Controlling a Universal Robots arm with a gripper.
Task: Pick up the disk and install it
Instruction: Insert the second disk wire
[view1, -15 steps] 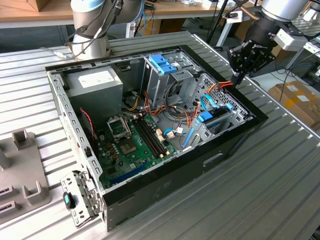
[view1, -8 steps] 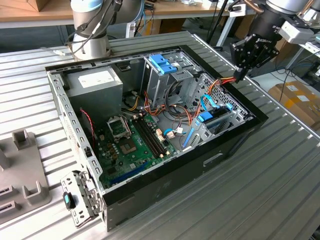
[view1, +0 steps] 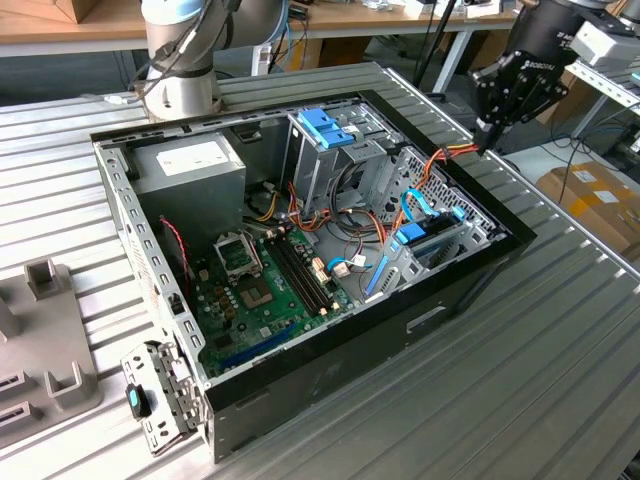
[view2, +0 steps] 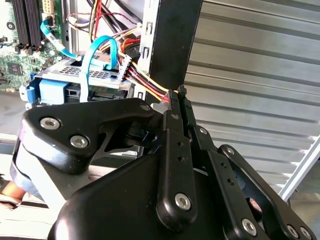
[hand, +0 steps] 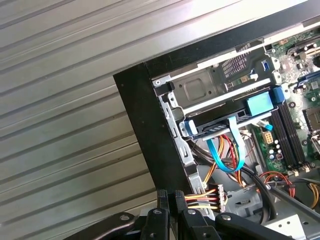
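The disk (view1: 428, 238) is a flat grey drive with light blue rails. It lies in the bay at the corner of the open computer case (view1: 330, 380) on the exterior view's right, and a blue ribbon cable (hand: 227, 150) curves off it. Both wrist views show the disk (view2: 75, 75) (hand: 215, 125) and its blue rail end (hand: 260, 104). My black gripper (view1: 487, 140) hangs above the case rim beyond that corner, clear of the disk. Its fingers (view2: 175, 102) are closed on a bundle of coloured wires (hand: 202, 197).
A blue plastic bracket (view1: 325, 125) sits on the tall drive cage. A grey box with a white sticker (view1: 190, 160) fills the case's far corner, and the green motherboard (view1: 260, 280) lies below it. The arm base (view1: 180, 70) stands behind, grey fixtures (view1: 45, 330) left, ribbed table (view1: 540, 380) around.
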